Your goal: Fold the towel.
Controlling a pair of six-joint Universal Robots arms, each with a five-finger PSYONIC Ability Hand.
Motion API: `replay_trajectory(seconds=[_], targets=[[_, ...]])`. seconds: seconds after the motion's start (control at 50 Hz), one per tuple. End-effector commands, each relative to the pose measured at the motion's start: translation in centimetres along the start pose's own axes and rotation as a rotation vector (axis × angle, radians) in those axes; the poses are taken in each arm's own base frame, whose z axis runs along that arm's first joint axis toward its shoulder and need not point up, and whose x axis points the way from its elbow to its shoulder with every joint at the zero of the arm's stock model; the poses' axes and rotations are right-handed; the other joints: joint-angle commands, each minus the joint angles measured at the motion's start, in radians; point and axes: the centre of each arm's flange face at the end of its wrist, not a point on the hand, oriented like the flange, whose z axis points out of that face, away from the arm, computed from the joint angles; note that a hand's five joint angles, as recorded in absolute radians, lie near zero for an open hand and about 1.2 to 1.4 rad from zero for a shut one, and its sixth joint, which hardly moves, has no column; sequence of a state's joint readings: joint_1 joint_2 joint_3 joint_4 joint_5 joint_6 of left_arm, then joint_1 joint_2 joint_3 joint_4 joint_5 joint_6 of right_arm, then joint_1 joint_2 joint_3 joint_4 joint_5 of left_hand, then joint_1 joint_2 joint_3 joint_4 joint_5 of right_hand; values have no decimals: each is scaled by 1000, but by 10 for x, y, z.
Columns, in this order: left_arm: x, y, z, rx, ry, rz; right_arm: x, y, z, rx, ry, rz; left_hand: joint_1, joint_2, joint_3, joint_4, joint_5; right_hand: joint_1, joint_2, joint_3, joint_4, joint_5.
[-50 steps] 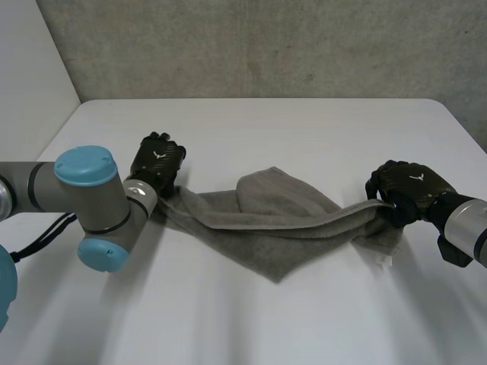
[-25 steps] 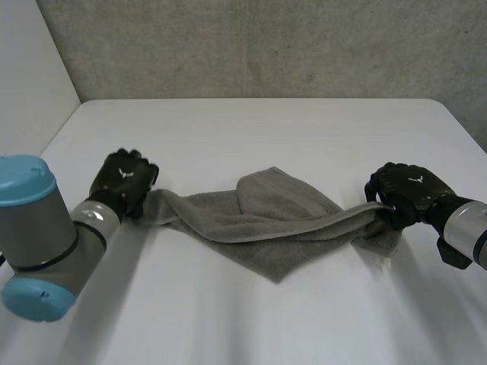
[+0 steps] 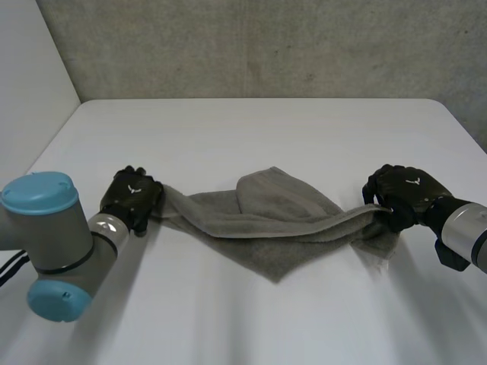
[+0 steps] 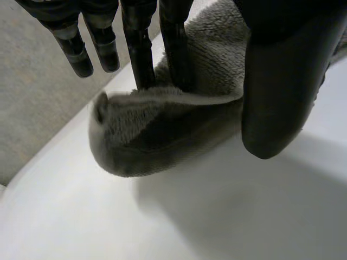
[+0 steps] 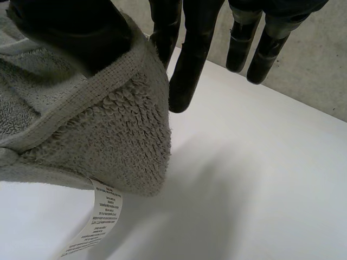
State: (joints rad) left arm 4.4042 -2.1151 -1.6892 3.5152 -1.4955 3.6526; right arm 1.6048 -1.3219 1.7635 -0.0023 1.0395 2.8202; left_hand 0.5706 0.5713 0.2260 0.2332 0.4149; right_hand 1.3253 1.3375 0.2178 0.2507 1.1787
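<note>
White table (image 3: 266,129) below a grey concrete wall (image 3: 266,46). Over on the left: fingers (image 4: 142,54) and thumb (image 4: 276,92) pinched tight on one end of the grey towel (image 3: 274,220), left hand (image 3: 131,199) low over the table. On the right: fingers (image 5: 190,65) clamped on the opposite corner, just above the white label (image 5: 100,216), right hand (image 3: 403,194) low too. Strung between both, middle lying rumpled on the table.

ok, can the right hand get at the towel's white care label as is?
Probably not: the right hand is pinching the grey terry towel by the corner the white care label hangs under. It would likely need to let go first.
</note>
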Motion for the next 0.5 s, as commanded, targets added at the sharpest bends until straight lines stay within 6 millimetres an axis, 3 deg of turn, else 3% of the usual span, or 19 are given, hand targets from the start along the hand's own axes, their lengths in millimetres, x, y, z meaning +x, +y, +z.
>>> replay_trajectory(seconds=[0.02, 0.5], targets=[[-1, -5, 11, 43, -19, 5, -1, 2, 0, -5, -4, 2, 22, 21, -51, -59, 3, 71, 59, -43, -76, 43], [-2, -6, 48, 162, -79, 17, -4, 6, 4, -20, -16, 3, 171, 171, -51, -59, 153, 71, 59, -43, -76, 43]])
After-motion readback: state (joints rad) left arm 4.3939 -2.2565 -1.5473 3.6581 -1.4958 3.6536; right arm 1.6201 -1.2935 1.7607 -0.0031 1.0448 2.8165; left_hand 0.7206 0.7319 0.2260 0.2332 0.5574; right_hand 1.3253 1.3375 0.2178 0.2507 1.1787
